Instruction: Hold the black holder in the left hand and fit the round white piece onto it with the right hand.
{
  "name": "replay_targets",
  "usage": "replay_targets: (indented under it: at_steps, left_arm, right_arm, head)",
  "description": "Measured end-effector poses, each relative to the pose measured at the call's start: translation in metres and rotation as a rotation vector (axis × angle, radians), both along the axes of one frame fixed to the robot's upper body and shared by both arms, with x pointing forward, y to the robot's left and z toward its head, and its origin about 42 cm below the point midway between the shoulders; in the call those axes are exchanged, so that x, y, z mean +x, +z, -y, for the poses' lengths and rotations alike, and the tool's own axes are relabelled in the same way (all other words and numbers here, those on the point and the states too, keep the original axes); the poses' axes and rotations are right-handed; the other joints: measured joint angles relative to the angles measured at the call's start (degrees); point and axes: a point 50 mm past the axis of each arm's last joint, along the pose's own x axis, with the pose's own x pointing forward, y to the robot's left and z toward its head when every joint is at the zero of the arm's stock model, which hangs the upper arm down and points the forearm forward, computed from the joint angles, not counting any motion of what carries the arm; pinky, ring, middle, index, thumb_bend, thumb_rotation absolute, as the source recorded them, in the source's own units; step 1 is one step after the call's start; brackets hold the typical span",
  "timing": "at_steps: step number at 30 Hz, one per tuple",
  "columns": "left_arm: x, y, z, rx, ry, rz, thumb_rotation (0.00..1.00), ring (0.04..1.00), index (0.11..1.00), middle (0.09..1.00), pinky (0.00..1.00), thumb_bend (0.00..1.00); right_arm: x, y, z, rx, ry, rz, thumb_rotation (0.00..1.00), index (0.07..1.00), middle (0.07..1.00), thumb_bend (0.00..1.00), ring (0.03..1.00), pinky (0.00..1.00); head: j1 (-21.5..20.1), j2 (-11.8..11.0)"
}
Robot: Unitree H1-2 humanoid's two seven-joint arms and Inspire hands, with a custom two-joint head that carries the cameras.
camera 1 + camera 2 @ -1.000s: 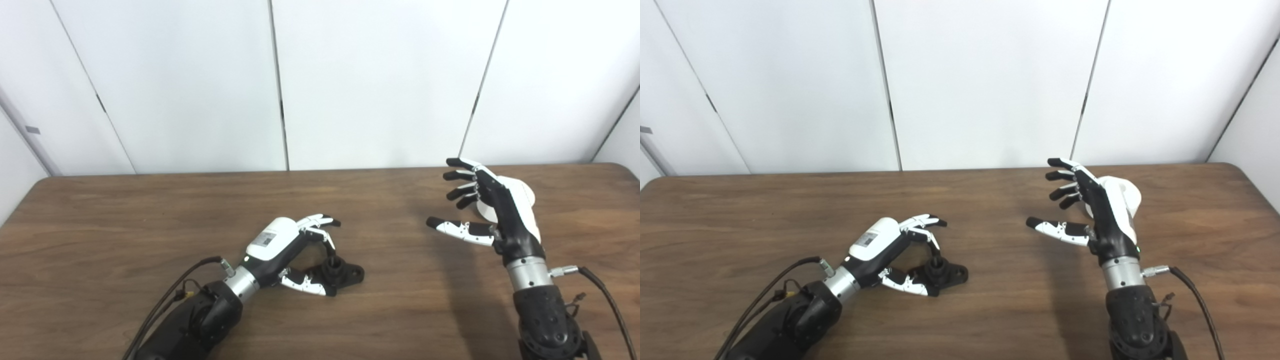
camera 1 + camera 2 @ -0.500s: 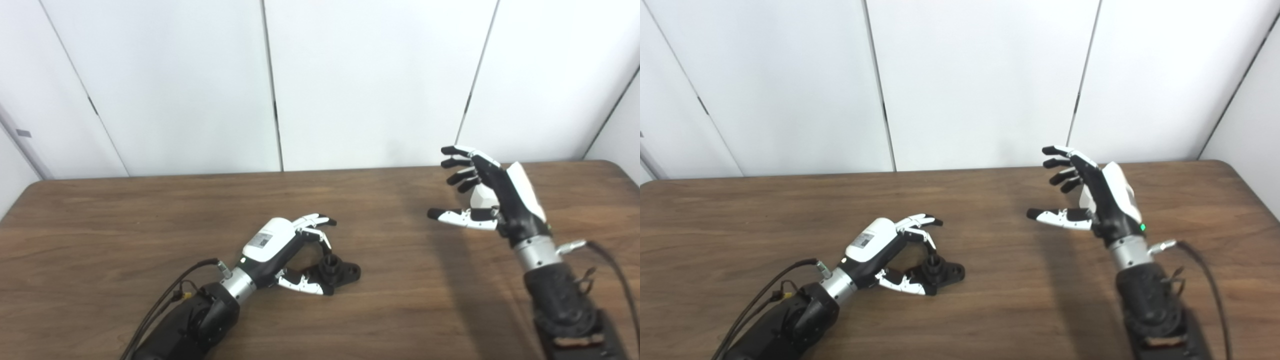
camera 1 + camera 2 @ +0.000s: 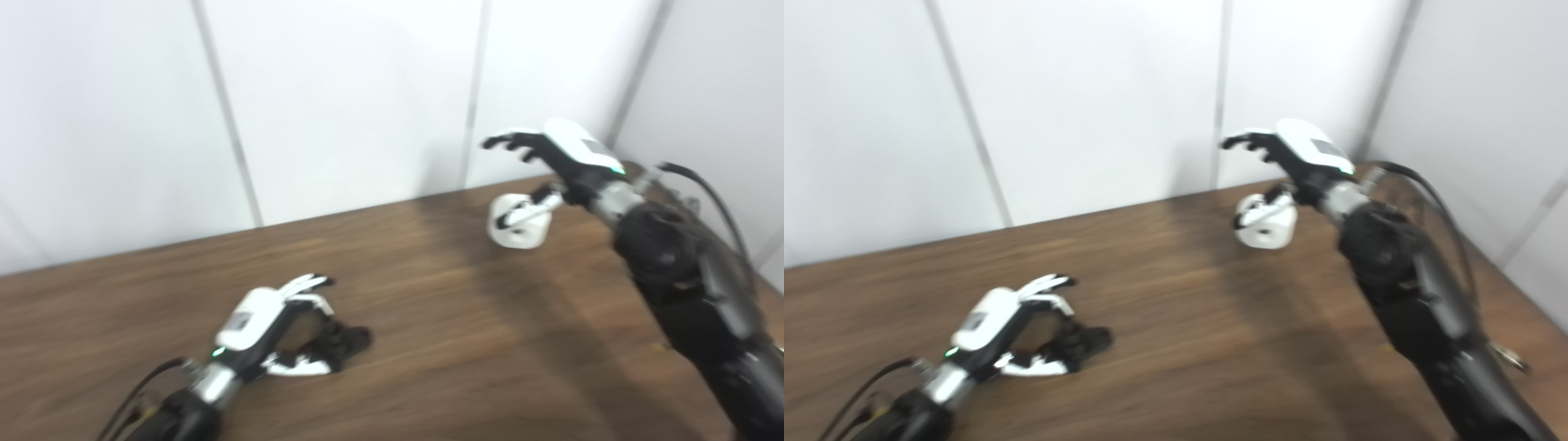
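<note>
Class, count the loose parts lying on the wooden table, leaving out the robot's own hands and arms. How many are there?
2. The black holder lies in the left hand's grip; the round white piece sits under the right hand. Blur could hide smaller bits.

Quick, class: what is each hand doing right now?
Left hand: finger and thumb closed on the black holder on the table, holding it.
Right hand: open, above the round white piece.
</note>
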Motion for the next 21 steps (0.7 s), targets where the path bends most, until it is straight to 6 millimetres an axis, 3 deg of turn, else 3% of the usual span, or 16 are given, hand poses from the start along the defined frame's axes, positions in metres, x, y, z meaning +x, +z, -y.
replay_targets:
  at_steps: [8,21]
  left_arm:
    - [0.001,-0.002,-0.003,0.001,-0.007,0.006,0.07,0.9,0.488,0.869,0.7,0.52]
    - [0.004,-0.004,-0.006,-0.001,-0.009,0.0,0.07,0.904,0.488,0.868,0.71,0.52]
  right_arm:
    - [0.01,0.011,0.016,-0.176,-0.121,-0.113,0.21,0.862,0.979,0.92,0.967,0.86]
    - [0.046,-0.01,0.03,-0.248,-0.198,-0.264,0.22,0.898,0.979,0.96,0.968,0.92]
  head:
    - [-1.33,-0.71]
    - [-1.68,-1.85]
